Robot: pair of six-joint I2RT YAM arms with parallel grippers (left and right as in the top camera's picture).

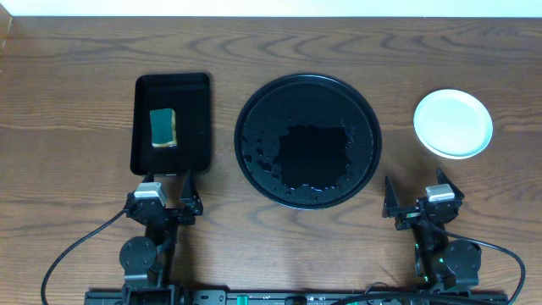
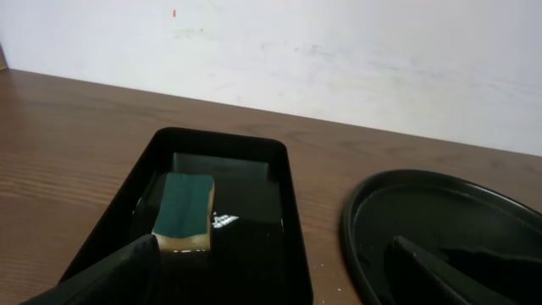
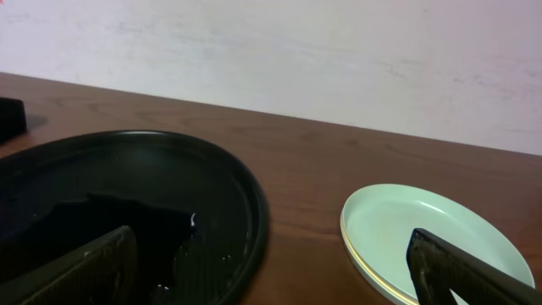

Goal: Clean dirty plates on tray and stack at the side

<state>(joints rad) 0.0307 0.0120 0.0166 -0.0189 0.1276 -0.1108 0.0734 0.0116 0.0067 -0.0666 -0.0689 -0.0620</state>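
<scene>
The large round black tray sits mid-table, wet and holding no plates; it also shows in the left wrist view and the right wrist view. The plates are stacked at the far right, a mint-blue one on top with a yellow rim showing beneath in the right wrist view. My left gripper is open and empty near the front edge, below the rectangular tray. My right gripper is open and empty, in front of the plate stack.
A small rectangular black tray at the left holds a green and yellow sponge, also seen in the left wrist view. A white wall rises behind the table's back edge.
</scene>
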